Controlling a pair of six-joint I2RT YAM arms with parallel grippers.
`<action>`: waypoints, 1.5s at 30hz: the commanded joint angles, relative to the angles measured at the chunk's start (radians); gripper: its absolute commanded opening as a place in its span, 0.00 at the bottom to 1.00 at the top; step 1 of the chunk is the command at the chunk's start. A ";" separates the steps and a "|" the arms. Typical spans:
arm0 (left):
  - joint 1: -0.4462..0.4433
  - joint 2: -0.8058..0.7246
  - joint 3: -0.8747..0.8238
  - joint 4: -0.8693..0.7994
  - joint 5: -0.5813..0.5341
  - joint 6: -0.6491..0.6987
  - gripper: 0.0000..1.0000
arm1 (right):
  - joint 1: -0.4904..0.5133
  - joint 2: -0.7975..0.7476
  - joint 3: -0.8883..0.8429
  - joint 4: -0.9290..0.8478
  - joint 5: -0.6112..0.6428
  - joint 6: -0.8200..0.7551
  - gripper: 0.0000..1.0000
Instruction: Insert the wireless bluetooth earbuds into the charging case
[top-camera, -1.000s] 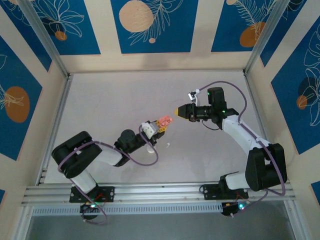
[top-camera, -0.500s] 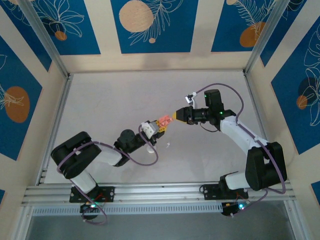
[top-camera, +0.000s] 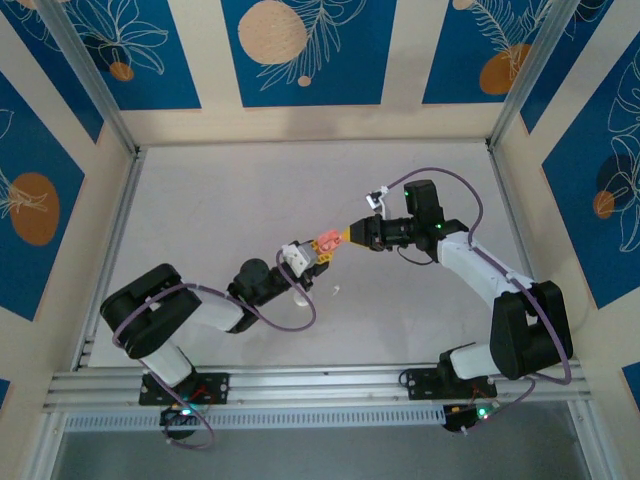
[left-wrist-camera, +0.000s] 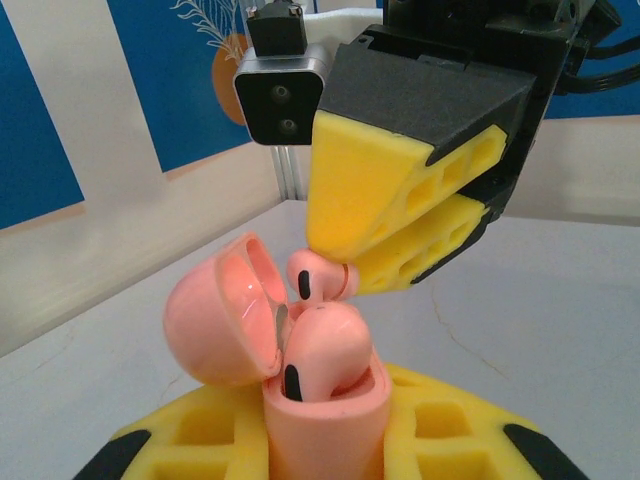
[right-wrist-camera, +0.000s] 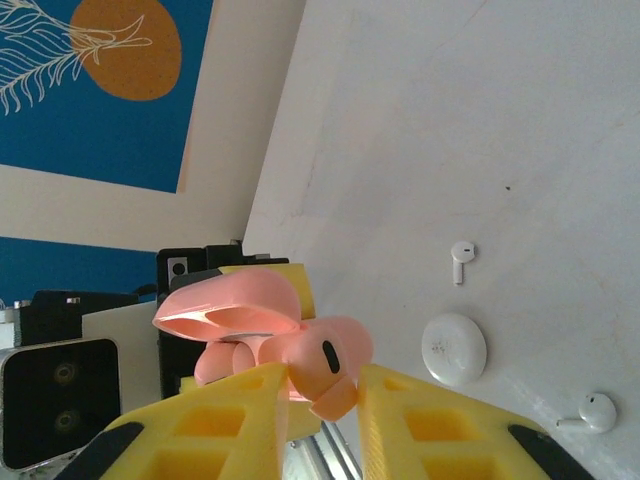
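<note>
My left gripper (left-wrist-camera: 322, 452) is shut on the pink charging case (left-wrist-camera: 320, 415), holding it upright with its lid (left-wrist-camera: 215, 320) swung open. One pink earbud (left-wrist-camera: 325, 345) sits in the case's mouth. A second pink earbud (left-wrist-camera: 316, 277) hangs just above it, almost touching, pinched between the yellow fingers of my right gripper (right-wrist-camera: 322, 385). From above, the right gripper (top-camera: 348, 234) meets the case (top-camera: 327, 242) and the left gripper (top-camera: 312, 256) over the middle of the table.
Two white earbuds (right-wrist-camera: 461, 258) (right-wrist-camera: 597, 412) and a round white case (right-wrist-camera: 454, 348) lie loose on the white table below. The left arm's purple cable (top-camera: 290, 322) loops near them. Aluminium rails border the table.
The right gripper has moved left with the pink earbud, from clear of the case to right at its open mouth. The left arm and case stayed put.
</note>
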 joint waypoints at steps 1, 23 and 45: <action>-0.015 -0.024 -0.008 0.049 -0.001 0.017 0.14 | 0.008 0.009 0.000 -0.033 -0.028 -0.016 0.24; -0.015 -0.012 -0.009 0.050 -0.008 0.016 0.14 | 0.037 0.005 0.030 -0.087 -0.024 -0.038 0.23; -0.015 -0.014 -0.006 0.051 -0.003 0.020 0.14 | 0.031 -0.014 0.043 -0.146 0.012 -0.065 0.42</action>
